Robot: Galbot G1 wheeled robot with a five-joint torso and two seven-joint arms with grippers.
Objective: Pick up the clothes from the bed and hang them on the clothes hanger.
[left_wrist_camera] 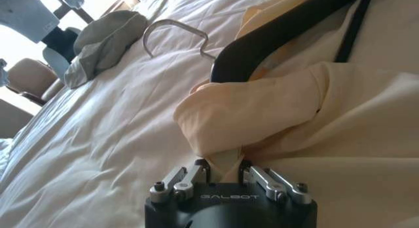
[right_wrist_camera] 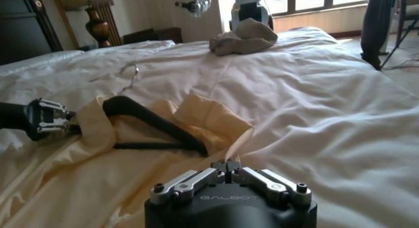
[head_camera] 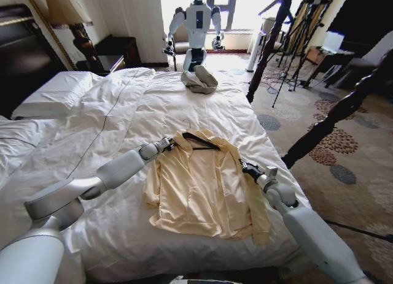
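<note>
The clothes (head_camera: 202,189), a cream-yellow long-sleeved top, lie flat on the bed (head_camera: 104,137) near its right edge. The black clothes hanger (head_camera: 200,140) sits in the collar with its metal hook (left_wrist_camera: 175,33) on the duvet. My left gripper (head_camera: 167,145) is at the top's left shoulder, shut on a fold of cream fabric (left_wrist_camera: 255,115). My right gripper (head_camera: 249,169) is at the right shoulder, shut on the fabric edge (right_wrist_camera: 216,115). From the right wrist, the hanger (right_wrist_camera: 157,124) lies between the two grippers, with the left gripper (right_wrist_camera: 72,126) beyond it.
A grey-beige cloth bundle (head_camera: 199,80) lies at the far end of the bed. Another white robot (head_camera: 198,26) stands beyond it. Dark bed posts (head_camera: 267,48) rise on the right, with tripods (head_camera: 301,32) on the carpet behind. Pillows (head_camera: 52,94) lie at the left.
</note>
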